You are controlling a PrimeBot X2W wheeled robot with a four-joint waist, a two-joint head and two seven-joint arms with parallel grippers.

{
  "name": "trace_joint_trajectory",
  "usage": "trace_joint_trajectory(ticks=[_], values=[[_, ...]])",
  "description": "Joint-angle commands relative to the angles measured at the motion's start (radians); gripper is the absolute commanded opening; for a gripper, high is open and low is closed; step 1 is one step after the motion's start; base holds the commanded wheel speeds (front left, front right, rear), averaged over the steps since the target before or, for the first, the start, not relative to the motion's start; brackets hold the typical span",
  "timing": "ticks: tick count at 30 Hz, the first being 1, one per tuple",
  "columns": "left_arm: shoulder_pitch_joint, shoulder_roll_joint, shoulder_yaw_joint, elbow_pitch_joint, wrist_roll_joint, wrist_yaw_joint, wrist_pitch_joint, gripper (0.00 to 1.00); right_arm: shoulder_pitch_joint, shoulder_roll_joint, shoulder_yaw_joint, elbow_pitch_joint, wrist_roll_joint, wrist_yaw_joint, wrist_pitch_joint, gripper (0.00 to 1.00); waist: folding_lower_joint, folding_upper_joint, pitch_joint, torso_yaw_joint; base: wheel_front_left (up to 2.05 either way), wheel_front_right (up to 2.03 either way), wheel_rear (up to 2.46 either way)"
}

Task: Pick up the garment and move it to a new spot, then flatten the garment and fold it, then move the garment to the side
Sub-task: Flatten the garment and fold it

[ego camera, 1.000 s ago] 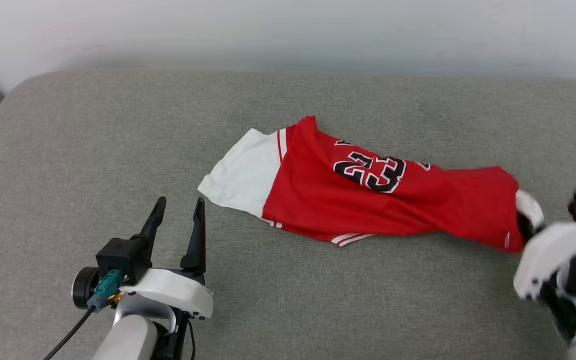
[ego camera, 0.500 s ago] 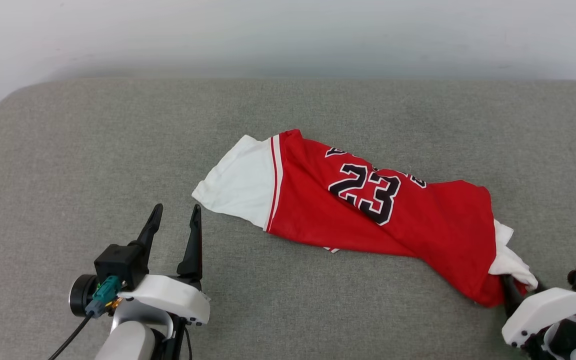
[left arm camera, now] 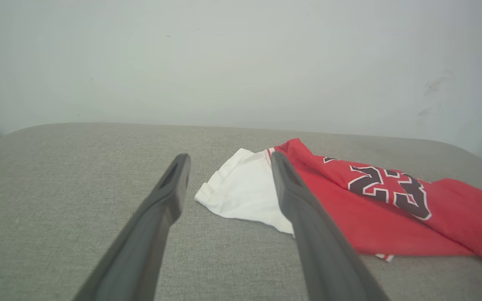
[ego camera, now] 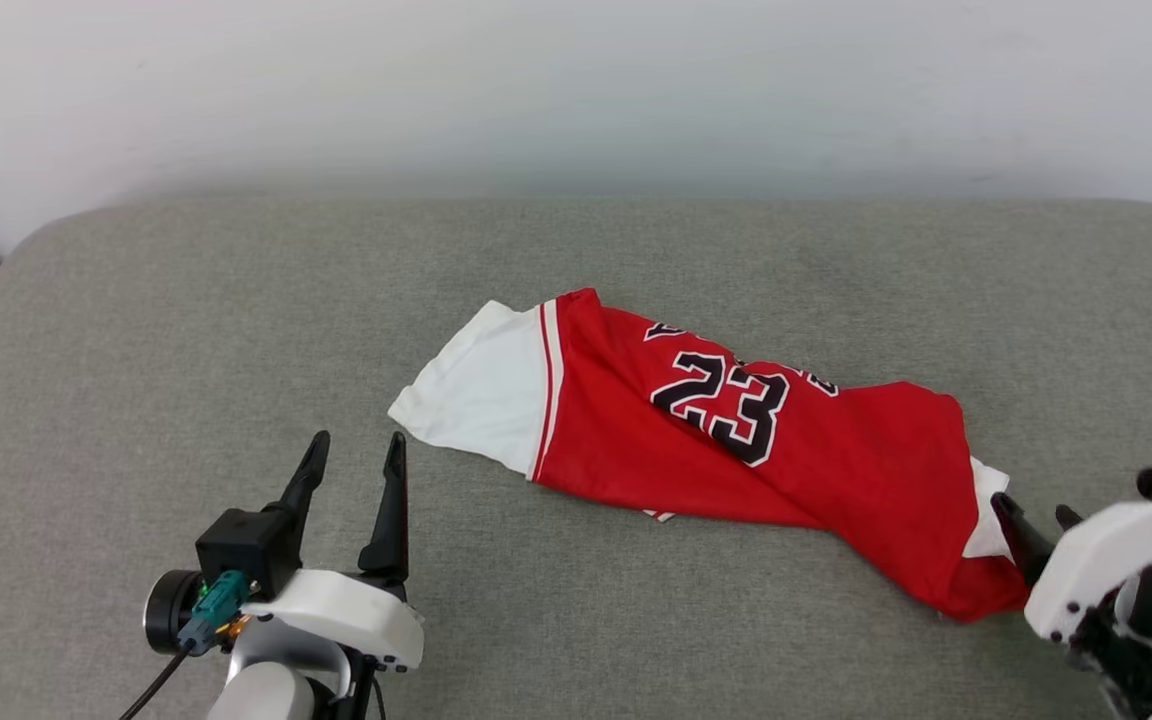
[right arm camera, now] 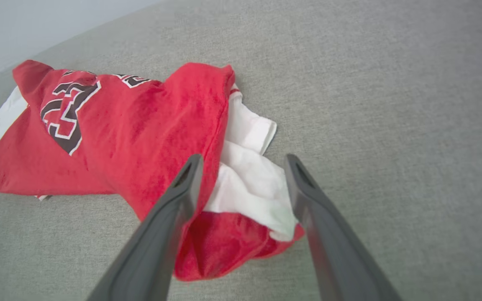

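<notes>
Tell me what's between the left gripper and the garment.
Only bare grey cushion, in the head view: the left gripper sits just short of the garment, at its white sleeve.

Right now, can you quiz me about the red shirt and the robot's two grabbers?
1. True or false: the left gripper is gripping the garment.
2. Which number shows on the garment? A) 32 B) 23 C) 7
3. Fill in: the right gripper is ___ (open or shut).

Key: 1 false, as it is open and apart from the cloth; 2 B; 3 open.
</notes>
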Motion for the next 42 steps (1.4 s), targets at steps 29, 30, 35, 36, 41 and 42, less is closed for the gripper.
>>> trace_joint_trajectory(ticks=[29, 30, 35, 36, 41, 42], values=[[-0.045, 0.0, -0.004, 0.005, 0.018, -0.007, -0.007, 1.0, -0.175, -0.042, 0.296, -0.138, 0.032, 0.0, 0.115, 0.0, 0.0, -0.0001, 0.058, 0.044, 0.0, 0.0, 0.0], [-0.043, 0.0, -0.005, 0.003, 0.017, -0.006, -0.007, 1.0, -0.144, -0.041, 0.326, -0.175, 0.035, 0.0, 0.124, 0.0, 0.0, -0.0001, 0.053, 0.039, 0.0, 0.0, 0.0], [-0.022, -0.001, -0.01, -0.001, 0.012, -0.002, -0.003, 1.0, 0.047, -0.015, 0.47, -0.282, 0.097, 0.0, 0.208, 0.0, 0.0, -0.0001, 0.028, 0.018, 0.0, 0.0, 0.0], [-0.021, -0.001, -0.011, -0.001, 0.011, -0.003, -0.002, 1.0, 0.084, -0.01, 0.487, -0.285, 0.103, 0.0, 0.217, 0.0, 0.0, -0.0001, 0.024, 0.015, 0.0, 0.0, 0.0], [-0.013, -0.004, -0.021, -0.005, 0.005, -0.002, 0.006, 1.0, 0.223, 0.029, 0.492, -0.226, 0.12, 0.0, 0.208, 0.48, 0.0, -0.0001, 0.009, 0.009, 0.0, 0.0, 0.0], [-0.01, -0.003, -0.022, -0.005, 0.005, 0.0, 0.007, 1.0, 0.235, 0.032, 0.488, -0.211, 0.106, 0.0, 0.193, 1.0, 0.0, -0.0001, 0.005, 0.007, 0.0, 0.0, 0.0]])
